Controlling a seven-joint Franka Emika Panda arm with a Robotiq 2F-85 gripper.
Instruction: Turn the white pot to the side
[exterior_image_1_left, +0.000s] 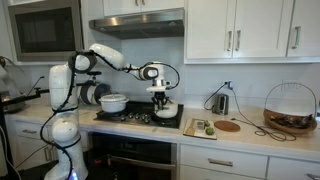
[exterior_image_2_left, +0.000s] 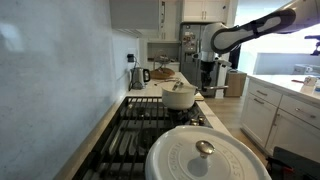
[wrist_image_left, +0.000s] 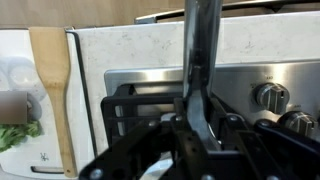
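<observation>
The white pot (exterior_image_1_left: 165, 112) (exterior_image_2_left: 179, 97) is small, squat and round, and stands on the right side of the stove (exterior_image_1_left: 140, 118). Its long grey metal handle (wrist_image_left: 197, 70) (exterior_image_2_left: 207, 92) sticks out from it. My gripper (exterior_image_1_left: 160, 98) (exterior_image_2_left: 208, 84) (wrist_image_left: 195, 135) hangs straight down over the pot's side. In the wrist view the handle runs between the dark fingers, and they look shut on it. The pot's body is mostly hidden in the wrist view.
A wider white bowl-shaped pot (exterior_image_1_left: 113, 102) with a lid (exterior_image_2_left: 205, 155) stands on the stove's other side. A cutting board (wrist_image_left: 35, 100) with a wooden spatula (wrist_image_left: 50, 90) lies beside the stove. Stove knobs (wrist_image_left: 270, 95), a kettle (exterior_image_1_left: 220, 101) and a basket (exterior_image_1_left: 290, 108) are nearby.
</observation>
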